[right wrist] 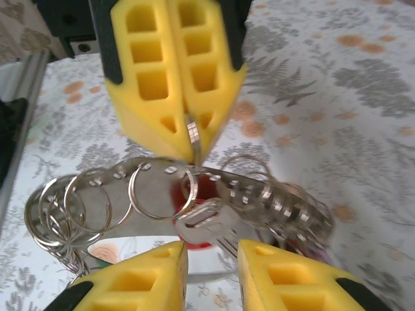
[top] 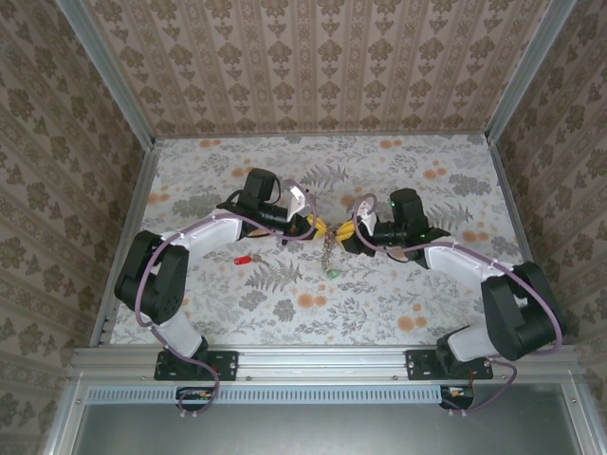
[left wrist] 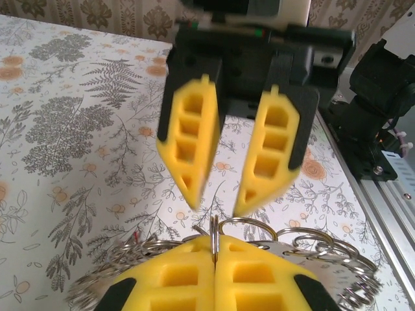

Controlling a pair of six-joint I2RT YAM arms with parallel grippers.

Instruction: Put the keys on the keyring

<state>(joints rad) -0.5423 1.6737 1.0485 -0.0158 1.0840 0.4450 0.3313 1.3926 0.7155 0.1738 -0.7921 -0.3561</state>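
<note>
1. The table has a flowery cover. The two arms meet above its middle.
2. The left gripper has its yellow fingers squeezed tight on one thin ring of the keyring.
3. The right gripper faces it. Its fingers are apart with a gap between them, and they hold nothing.
4. The keyring is a bunch of shiny rings linked in a row. It is up in the air, hanging from the left gripper and drooping between the two grippers.
5. A red key sits among the rings, just in front of the right gripper's gap. It is hard to tell if it is hooked on yet.
6. A second red key lies on the table near the left arm. A green key is by the low end of the hanging rings.
7. What could go wrong:
   - If the red key is not hooked on, it may drop.
   - The rings are loose, so they may swing. Then the right fingers could close on the wrong ring.
   - The left fingers pinch only a thin edge. A tug could pull the ring out, and the whole keyring would fall.
</note>
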